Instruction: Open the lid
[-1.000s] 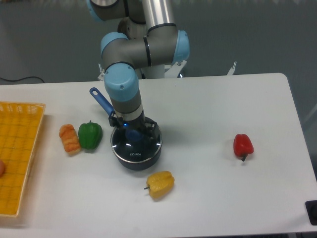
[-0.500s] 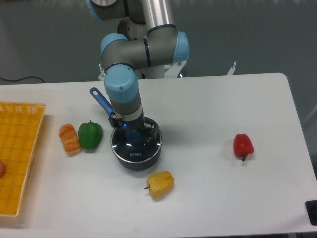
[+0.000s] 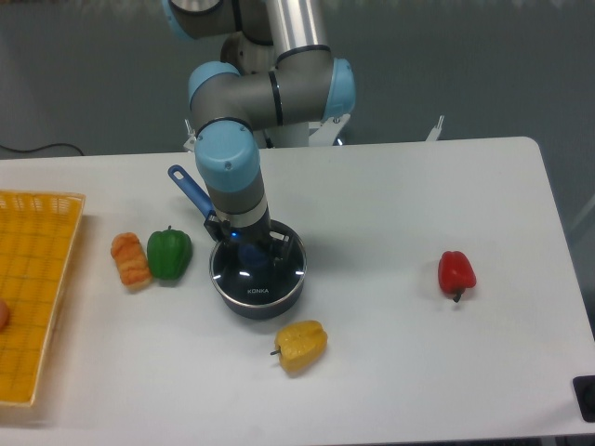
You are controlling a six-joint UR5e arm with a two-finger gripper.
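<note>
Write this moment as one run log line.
phase: grasping knob | hand: down on lid | grip: cannot tell | lid: on saucepan

Grey arm (image 3: 279, 93), light-blue joint caps

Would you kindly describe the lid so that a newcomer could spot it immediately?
Find the robot arm's gripper near the middle of the white table; directly under it sits a dark blue saucepan. The lid covers that pan: a round glass disc with white "KONKA" lettering, unlike the peppers around it.

Glass lid (image 3: 257, 270) flat on saucepan, KONKA lettering front
</note>
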